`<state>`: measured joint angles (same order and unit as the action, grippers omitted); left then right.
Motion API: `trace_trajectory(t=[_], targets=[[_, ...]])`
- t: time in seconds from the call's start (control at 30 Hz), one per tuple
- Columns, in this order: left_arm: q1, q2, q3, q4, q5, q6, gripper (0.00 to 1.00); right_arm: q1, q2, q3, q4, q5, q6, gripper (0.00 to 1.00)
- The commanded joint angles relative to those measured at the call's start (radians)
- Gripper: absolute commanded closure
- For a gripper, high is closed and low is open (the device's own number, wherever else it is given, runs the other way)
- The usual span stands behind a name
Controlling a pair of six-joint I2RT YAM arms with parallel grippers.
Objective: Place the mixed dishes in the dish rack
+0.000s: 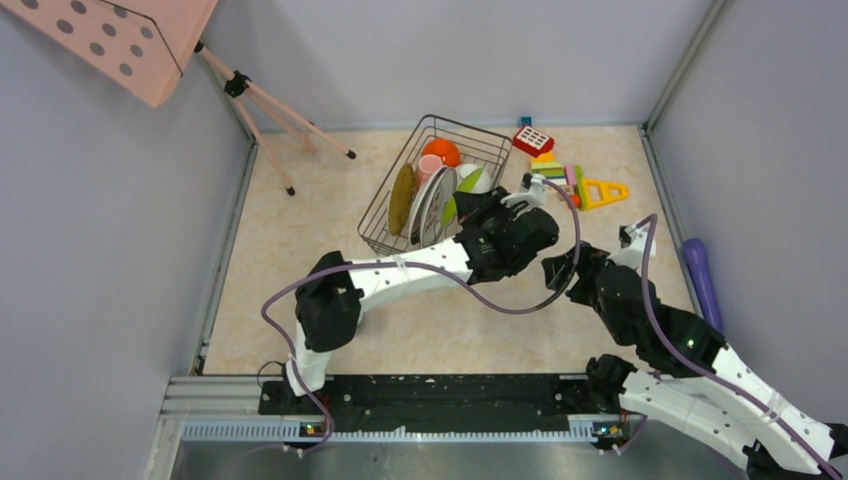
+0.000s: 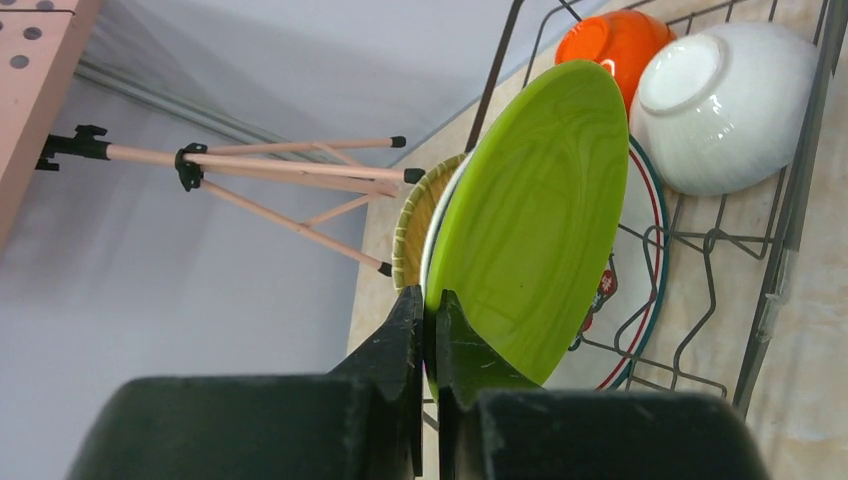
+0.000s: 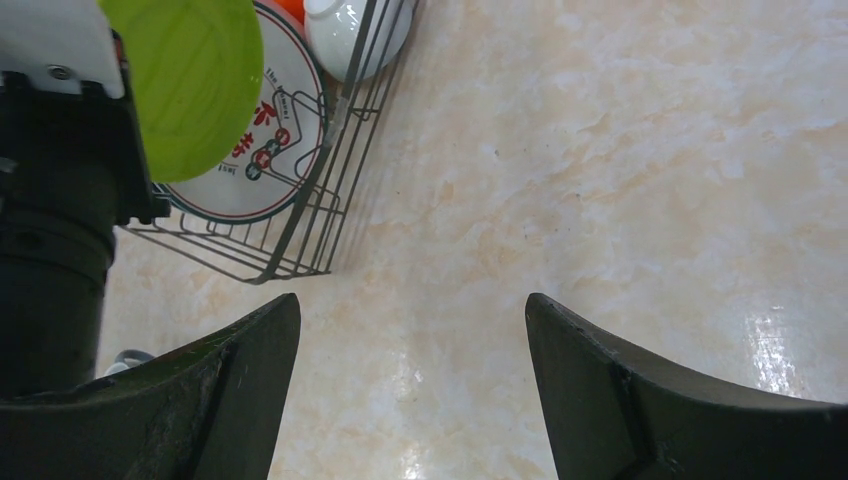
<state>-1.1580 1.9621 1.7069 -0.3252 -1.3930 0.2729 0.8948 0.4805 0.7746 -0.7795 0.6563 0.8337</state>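
Plates (image 2: 535, 220) stand on edge in the rack (image 2: 793, 200), bowl (image 2: 615, 45) and cup (image 2: 720, 105) behind them.

The left arm (image 1: 415, 278) and right arm (image 1: 700, 405) have white links and black joints. A purple cable (image 1: 510, 308) trails behind each black pincer (image 2: 430, 320).

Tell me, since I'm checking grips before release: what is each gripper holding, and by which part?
The left gripper pinches the lime-green plate by its rim; the right gripper is open, holding nothing.
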Motion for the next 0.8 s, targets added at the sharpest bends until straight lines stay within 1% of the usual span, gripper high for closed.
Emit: trace_trajectory(t=[0.0,0.23,0.37,0.6,0.77], targets=[[0.025,0.043,0.030,-0.063,0.000,-0.062,1.00,0.009,-0.005,0.054,0.016,0.003,-0.014,0.18],[0.060,0.060,0.033,-0.196,0.036,-0.199,1.00,0.009,0.003,0.055,0.021,0.006,-0.022,0.18],[0.072,0.063,0.024,-0.224,0.048,-0.238,1.00,0.010,0.011,0.054,0.031,0.003,-0.024,0.18],[0.086,0.085,0.027,-0.332,0.133,-0.391,1.00,0.010,0.020,0.052,0.036,0.003,-0.022,0.18],[0.102,0.093,0.029,-0.372,0.201,-0.452,1.00,0.009,0.018,0.055,0.029,0.006,-0.019,0.18]])
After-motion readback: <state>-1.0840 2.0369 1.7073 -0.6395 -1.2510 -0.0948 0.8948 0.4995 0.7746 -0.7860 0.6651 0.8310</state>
